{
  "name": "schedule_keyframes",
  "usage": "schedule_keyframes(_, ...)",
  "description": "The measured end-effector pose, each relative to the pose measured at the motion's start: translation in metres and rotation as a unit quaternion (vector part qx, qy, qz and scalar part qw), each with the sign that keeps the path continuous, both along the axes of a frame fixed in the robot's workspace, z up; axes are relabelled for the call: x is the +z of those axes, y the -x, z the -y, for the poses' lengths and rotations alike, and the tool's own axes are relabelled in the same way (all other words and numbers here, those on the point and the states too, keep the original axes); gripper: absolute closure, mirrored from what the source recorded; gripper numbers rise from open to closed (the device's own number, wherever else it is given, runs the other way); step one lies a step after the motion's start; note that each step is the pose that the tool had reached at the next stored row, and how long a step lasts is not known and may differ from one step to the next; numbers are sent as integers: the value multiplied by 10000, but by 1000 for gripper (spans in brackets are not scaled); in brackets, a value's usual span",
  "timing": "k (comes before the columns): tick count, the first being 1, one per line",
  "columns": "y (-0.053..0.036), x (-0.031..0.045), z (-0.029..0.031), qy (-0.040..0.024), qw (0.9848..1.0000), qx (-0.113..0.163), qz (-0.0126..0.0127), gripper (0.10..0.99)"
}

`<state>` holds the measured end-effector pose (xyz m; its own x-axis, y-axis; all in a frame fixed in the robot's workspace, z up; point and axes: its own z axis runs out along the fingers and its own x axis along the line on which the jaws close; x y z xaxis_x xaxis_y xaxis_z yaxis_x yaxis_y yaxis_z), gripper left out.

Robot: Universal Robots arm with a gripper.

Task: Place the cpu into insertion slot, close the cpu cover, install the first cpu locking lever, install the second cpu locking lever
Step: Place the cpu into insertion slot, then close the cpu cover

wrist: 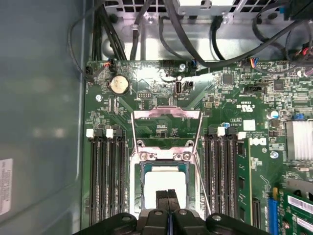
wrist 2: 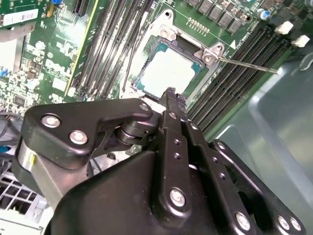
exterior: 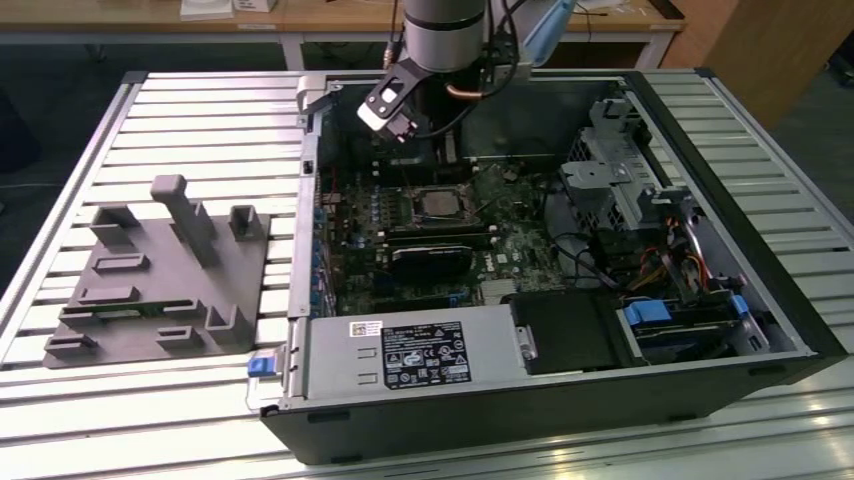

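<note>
End effector (wrist: pixel 167 192), fingers pinched together and empty, hovers just over the chip (wrist: pixel 164 180) seated in the socket (wrist: pixel 142 188) with the cover (wrist: pixel 166 115) flipped open; dipping lower could shove the chip askew.

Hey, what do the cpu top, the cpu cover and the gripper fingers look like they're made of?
The cpu: likely metal, a pale silvery top that glares under the light. The cpu cover: thin bare metal by its bright silver sheen, probably steel. The fingers of the gripper: matte black with screw heads, anodised metal or hard plastic; I can't tell which.
</note>
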<state>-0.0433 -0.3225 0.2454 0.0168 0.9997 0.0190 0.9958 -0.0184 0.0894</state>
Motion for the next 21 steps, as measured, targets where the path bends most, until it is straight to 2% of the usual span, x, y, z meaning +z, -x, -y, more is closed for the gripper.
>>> schedule_keyframes(2,0,31,0,1,10000,0,0,980)
schedule_keyframes(21,0,38,0,1,10000,0,-1,980)
